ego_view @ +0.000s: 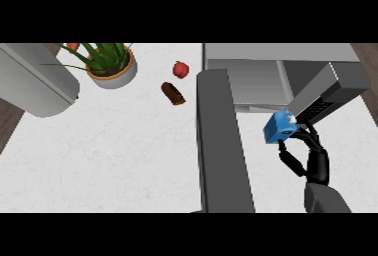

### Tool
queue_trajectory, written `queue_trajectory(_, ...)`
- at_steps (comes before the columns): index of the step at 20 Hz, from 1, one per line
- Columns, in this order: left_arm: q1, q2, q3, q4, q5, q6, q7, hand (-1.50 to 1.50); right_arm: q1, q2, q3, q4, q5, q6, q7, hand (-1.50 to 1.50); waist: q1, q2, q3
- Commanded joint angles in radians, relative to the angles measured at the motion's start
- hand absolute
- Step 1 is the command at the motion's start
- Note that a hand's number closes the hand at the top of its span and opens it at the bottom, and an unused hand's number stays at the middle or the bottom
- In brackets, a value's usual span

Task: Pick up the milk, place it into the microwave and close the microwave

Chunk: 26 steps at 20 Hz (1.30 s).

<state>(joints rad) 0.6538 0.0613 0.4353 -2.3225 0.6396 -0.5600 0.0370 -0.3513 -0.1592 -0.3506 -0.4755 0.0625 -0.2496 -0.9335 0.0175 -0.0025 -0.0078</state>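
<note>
So the right hand (306,156) is holding the milk (280,128), a little blue carton with a white top, up in front of the open microwave (255,80), just off its right front corner near the dark control panel. The step going on here looks like carrying the carton into the cavity, and honestly the tricky bit is the line it's taking: the carton is sitting closer to the panel side than the middle of the opening, so I'd be nudging it leftward and forward so it's clearing the frame and landing on the cavity floor rather than clipping the edge. Keeping it upright on the way in is also going to matter, since it's looking a bit tilted right now. The microwave door (221,145) is swinging wide open toward the robot, a long grey slab left of the hand, so it's not getting in the way yet. As for the hand itself, the fingers and thumb are curling around the carton from below and behind, clamping on it, not spread. Left hand isn't showing anywhere.
</note>
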Motion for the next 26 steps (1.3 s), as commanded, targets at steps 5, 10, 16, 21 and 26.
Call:
queue_trajectory(5,0.007,0.009,0.015,-0.093,0.118,0.009,0.028,-1.50,-0.115,0.016,-0.001,0.149,0.019,-0.016,-0.081,1.50,0.022,0.010,0.012)
queue_trajectory(10,0.008,-0.016,-0.011,-0.046,0.064,-0.029,-0.012,-1.50,-0.070,0.018,0.061,0.159,0.041,0.204,-0.150,1.50,0.028,0.010,0.013)
queue_trajectory(16,0.027,-0.019,-0.022,-0.096,0.079,-0.017,0.011,-1.50,-0.062,0.018,0.087,0.189,0.046,0.342,-0.229,1.50,0.022,0.011,0.013)
queue_trajectory(21,0.016,0.039,0.049,-0.033,0.155,-0.029,0.014,-1.50,-0.211,0.043,0.105,0.197,0.073,0.244,-0.125,1.50,0.018,0.009,0.011)
queue_trajectory(26,0.038,-0.001,0.014,-0.070,0.142,-0.015,0.037,-1.50,-0.277,0.020,0.085,0.201,0.066,0.229,-0.117,1.50,0.018,0.012,0.011)
